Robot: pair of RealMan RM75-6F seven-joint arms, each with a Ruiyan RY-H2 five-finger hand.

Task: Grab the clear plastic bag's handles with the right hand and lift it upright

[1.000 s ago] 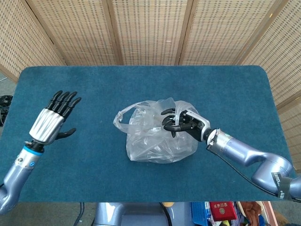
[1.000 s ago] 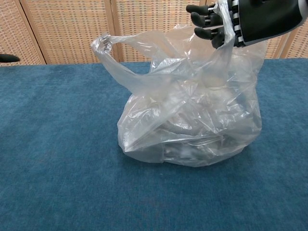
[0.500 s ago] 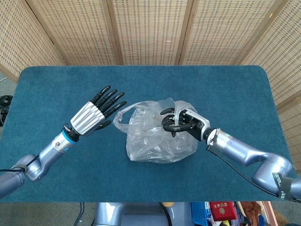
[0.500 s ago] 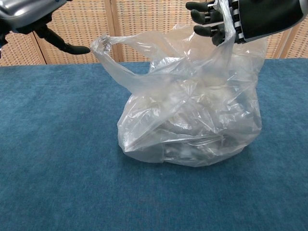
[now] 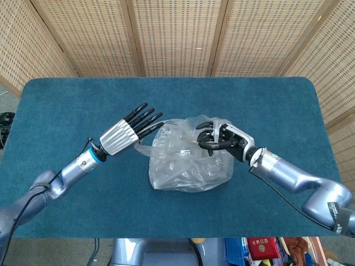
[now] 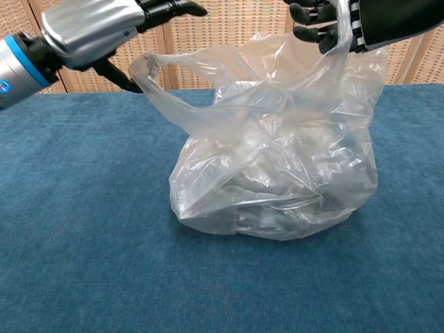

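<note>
Clear plastic bag (image 5: 188, 163), label unreadable, handle in right hand (image 5: 219, 137); left hand (image 5: 126, 133) fingers apart.

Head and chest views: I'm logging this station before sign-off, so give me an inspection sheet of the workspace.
Surface: teal carpeted table, flat.
Job's things: clear crumpled plastic bag sits on the table, upright; one handle loop free on its left side, the other in the right hand.
Clutter: nothing seen on the table.
Hands: right hand grips the bag's right handle; left hand has fingers spread, thumb close to the free loop, contact unclear.
Cables: dark cable runs along the left arm.
Surroundings: woven cane screen panels behind; red box and blue crate below the near edge.
</note>
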